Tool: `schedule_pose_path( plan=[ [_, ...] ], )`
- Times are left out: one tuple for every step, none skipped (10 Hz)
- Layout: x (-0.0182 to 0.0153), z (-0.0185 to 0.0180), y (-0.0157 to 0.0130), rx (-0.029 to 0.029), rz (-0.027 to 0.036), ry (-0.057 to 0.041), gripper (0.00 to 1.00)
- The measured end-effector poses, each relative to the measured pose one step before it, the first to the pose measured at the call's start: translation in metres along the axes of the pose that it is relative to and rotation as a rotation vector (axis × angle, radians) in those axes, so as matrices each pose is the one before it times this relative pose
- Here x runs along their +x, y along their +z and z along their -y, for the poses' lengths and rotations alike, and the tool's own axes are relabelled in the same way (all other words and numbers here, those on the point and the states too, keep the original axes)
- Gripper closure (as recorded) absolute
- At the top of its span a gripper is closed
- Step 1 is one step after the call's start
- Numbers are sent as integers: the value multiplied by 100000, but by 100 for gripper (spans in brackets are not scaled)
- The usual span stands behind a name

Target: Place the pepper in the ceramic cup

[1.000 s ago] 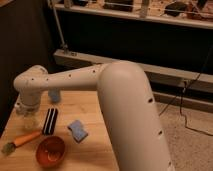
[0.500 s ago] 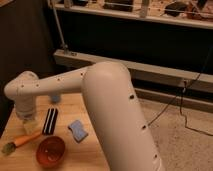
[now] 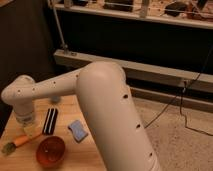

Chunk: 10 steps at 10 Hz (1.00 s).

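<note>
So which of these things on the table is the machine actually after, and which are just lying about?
Part of the job: the pepper, lying front left; the ceramic cup, partly hidden behind the arm; the pincer, open, low over the pepper.
Just lying about: the orange bowl; the black bar; the blue block.

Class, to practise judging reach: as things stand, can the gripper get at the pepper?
Probably yes. The gripper hangs open right above the pepper, close to its orange end. The black bar and the orange bowl lie off to the side, not between them.
</note>
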Motion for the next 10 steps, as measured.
schedule_pose_path(
  plan=[
    [232,287,541,277,-680,415,35],
    [-65,323,1025,-38,-862,-489,35],
    [-306,30,534,-338,-274,-715,35],
    [-973,-70,976,-1009,-153,-2896,35],
    [-1044,-56,802,-1103,330,-2957,35],
    [-538,-79,556,-1067,-107,-1725,35],
    [-864,112,748,-1018,253,-2136,35],
    [-449,151,388,-575,0,-1126,35],
    [-527,313,507,-603,19,-1353,35],
    [-303,313,534,-574,-175,-908,35]
  ],
)
